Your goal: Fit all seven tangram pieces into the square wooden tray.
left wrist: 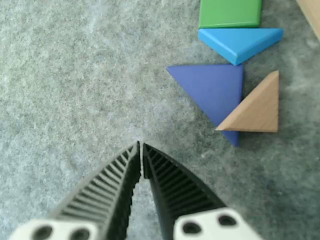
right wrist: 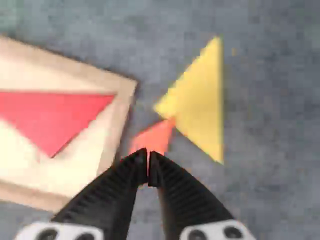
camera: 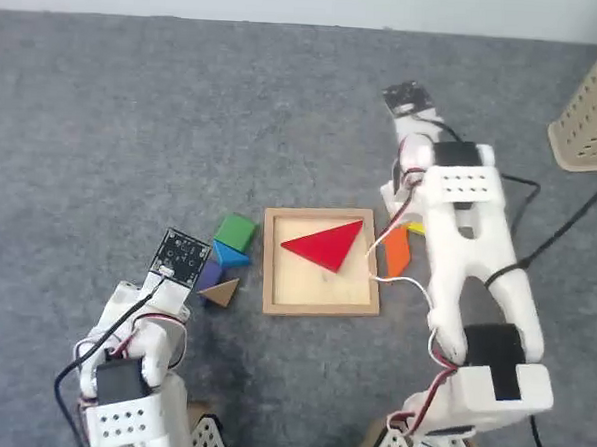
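Observation:
The square wooden tray [camera: 319,305] [right wrist: 118,125] lies mid-table with a red triangle [camera: 324,245] [right wrist: 47,117] inside it. Left of the tray lie a green square [camera: 235,230] [left wrist: 230,12], a light blue triangle [camera: 229,254] [left wrist: 240,41], a purple triangle [camera: 209,275] [left wrist: 210,90] and a wood-coloured triangle [camera: 220,293] [left wrist: 255,110]. Right of the tray lie an orange piece [camera: 397,251] [right wrist: 152,137] and a yellow triangle [camera: 415,229] [right wrist: 200,100]. My left gripper [left wrist: 141,147] is shut over bare carpet, apart from the purple triangle. My right gripper [right wrist: 148,152] is shut, its tips over the orange piece.
A beige slotted basket [camera: 595,99] stands at the far right edge. The right arm [camera: 468,242] stretches over the space right of the tray, trailing loose cables [camera: 406,281]. Grey carpet [camera: 133,125] covers the whole table.

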Motion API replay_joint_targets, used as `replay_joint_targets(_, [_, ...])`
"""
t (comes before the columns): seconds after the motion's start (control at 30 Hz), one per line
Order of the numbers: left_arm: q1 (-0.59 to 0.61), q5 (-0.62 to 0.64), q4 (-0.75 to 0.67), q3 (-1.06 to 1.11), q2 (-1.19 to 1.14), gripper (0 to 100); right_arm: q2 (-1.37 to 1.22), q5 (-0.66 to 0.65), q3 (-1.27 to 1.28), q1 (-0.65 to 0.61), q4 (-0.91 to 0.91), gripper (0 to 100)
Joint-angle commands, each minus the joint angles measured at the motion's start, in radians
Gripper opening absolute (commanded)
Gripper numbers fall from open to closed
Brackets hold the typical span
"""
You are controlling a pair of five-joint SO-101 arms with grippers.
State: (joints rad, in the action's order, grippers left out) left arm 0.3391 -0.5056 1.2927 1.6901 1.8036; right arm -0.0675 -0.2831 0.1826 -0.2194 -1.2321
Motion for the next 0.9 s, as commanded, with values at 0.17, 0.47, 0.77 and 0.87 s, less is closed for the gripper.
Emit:
replay_joint_targets(0.17, [0.005, -0.009, 0.003, -0.004, 0.012, 1, -0.050, -0.012, 0.084, -0.252, 0.113, 0.6])
replay_joint_targets(0.47, [0.005, -0.009, 0.003, -0.004, 0.012, 1, -0.202, -0.008, 0.089, -0.266, 0.213, 0.6])
replay_joint_targets(0.77, [0.005, -0.009, 0.003, -0.004, 0.012, 1, -0.343, -0.008, -0.075, -0.259, 0.216, 0.6])
replay_joint_targets(0.87, [0.005, -0.009, 0.003, -0.004, 0.012, 1, -0.366, -0.008, -0.132, -0.259, 0.206, 0.6])
